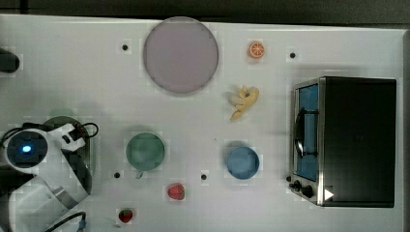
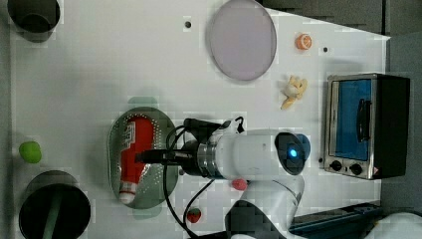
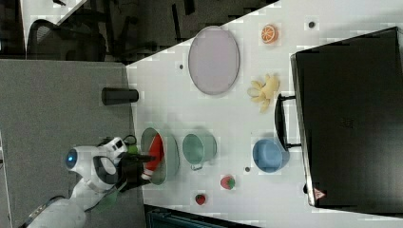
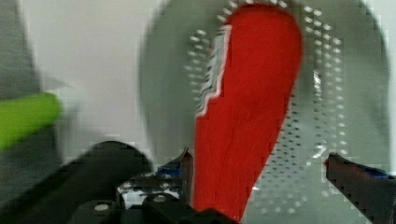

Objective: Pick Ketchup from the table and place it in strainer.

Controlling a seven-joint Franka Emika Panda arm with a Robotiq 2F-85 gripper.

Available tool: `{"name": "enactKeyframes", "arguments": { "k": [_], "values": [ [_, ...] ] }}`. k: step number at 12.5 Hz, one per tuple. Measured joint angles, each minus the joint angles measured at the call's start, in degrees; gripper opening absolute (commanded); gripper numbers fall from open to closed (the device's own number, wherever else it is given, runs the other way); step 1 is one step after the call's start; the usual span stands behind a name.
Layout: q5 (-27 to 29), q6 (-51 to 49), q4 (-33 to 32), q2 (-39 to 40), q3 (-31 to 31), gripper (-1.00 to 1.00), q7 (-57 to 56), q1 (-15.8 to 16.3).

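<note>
The Ketchup [image 2: 135, 154] lies inside the strainer [image 2: 164, 130], its white cap toward the bottom of the left view. In the left view the gripper [image 2: 149, 157] hangs over the bottle. The wrist view is closer: the jaws stand wide open, one finger just beside the red Ketchup [image 4: 247, 107] and the other well apart from it, over the dotted floor of the strainer [image 4: 341, 93]. They hold nothing. In the right view the strainer [image 3: 172, 156] stands at the counter [image 3: 228, 118] edge, beside the green cup [image 3: 199, 148], with the bottle [image 3: 156, 149] partly behind the gripper [image 3: 145, 164]. In the top view the arm [image 1: 43, 164] covers the strainer. That view shows well the plate [image 1: 180, 54], the blue bowl [image 1: 242, 162], two strawberries [image 1: 176, 191] and the oven [image 1: 345, 140].
</note>
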Motion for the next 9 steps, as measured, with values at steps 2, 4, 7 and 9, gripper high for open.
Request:
{"name": "enactKeyframes", "arguments": {
  "k": [2, 4, 7, 9],
  "values": [
    [-0.89, -1.31, -1.79, -0.43, -0.56, 1.00, 2.17, -0.71],
    [-1.12, -6.83, -1.90, -3.48, -0.56, 1.00, 4.66, -1.48],
    [-1.31, -16.45, -1.68, -14.48, -0.36, 1.00, 6.59, -4.76],
    [-1.21, -22.63, 0.78, -23.04, -0.50, 1.00, 7.04, -9.15]
  ]
}}
